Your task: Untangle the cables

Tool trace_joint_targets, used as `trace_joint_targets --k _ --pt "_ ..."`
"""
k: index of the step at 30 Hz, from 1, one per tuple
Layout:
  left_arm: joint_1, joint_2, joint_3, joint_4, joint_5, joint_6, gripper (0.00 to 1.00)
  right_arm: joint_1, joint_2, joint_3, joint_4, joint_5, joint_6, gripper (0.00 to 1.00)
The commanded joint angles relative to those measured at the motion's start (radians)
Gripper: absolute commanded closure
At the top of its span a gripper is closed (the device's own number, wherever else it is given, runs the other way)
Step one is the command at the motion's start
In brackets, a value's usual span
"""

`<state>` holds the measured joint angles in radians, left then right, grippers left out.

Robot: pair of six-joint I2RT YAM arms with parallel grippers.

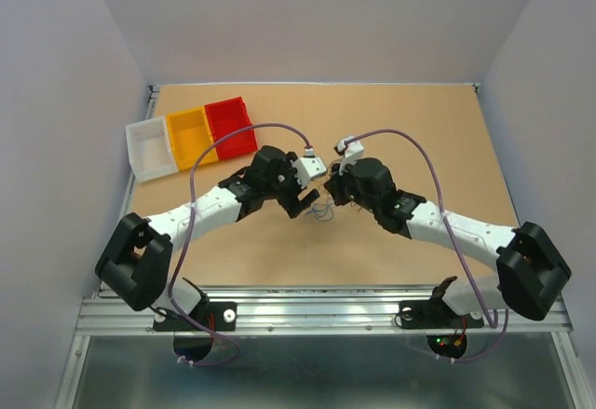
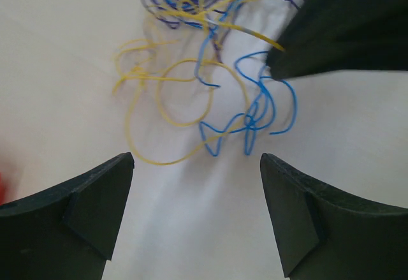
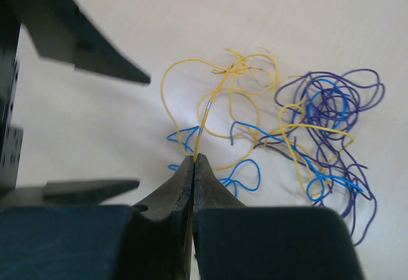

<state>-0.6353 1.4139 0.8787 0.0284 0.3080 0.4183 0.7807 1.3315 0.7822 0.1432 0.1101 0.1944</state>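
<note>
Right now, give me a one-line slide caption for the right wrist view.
Right gripper shut on a yellow cable at the edge of a tangle of yellow, blue and purple cables.

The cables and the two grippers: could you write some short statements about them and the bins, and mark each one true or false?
1. The right gripper is shut on a yellow cable. True.
2. The left gripper is shut on a blue cable. False: its jaws stand open and nothing is between them.
3. The cables lie sorted, each colour apart. False: yellow, blue and dark purple ones cross each other in one tangle.
4. Three bins, white, yellow and red, stand side by side at the far left of the table. True.
</note>
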Motion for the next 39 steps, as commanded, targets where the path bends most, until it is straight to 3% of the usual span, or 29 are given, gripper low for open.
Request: trace_joint_targets --k 1,17,30,32,35,36,39 --pt "-0.035 0.036 -0.014 0.011 -0.037 0.03 0.08 -0.09 0.017 -0.014 0.052 0.061 0.089 0.99" --pt "-0.115 0.186 0.036 0.002 -0.082 0.016 0.05 -0.362 0.221 0.066 0.065 0.013 0.269 1.0" --pt "-0.191 0.356 0.154 0.047 -0.216 -0.032 0.05 -0.38 0.221 0.057 0.072 -0.012 0.269 0.99" --pt "-0.202 0.376 0.16 0.044 -0.222 -0.027 0.1 -0.38 0.213 0.052 0.072 -0.007 0.267 0.99" --pt "-0.216 0.413 0.183 0.016 -0.25 -0.024 0.36 -0.38 0.201 0.043 0.072 -0.01 0.266 0.99" --pt "-0.214 0.415 0.184 0.01 -0.251 -0.023 0.5 -0.38 0.196 0.04 0.073 -0.012 0.263 0.99" --pt "-0.216 0.393 0.175 0.001 -0.241 -0.015 0.72 -0.38 0.186 0.034 0.073 -0.01 0.257 1.0"
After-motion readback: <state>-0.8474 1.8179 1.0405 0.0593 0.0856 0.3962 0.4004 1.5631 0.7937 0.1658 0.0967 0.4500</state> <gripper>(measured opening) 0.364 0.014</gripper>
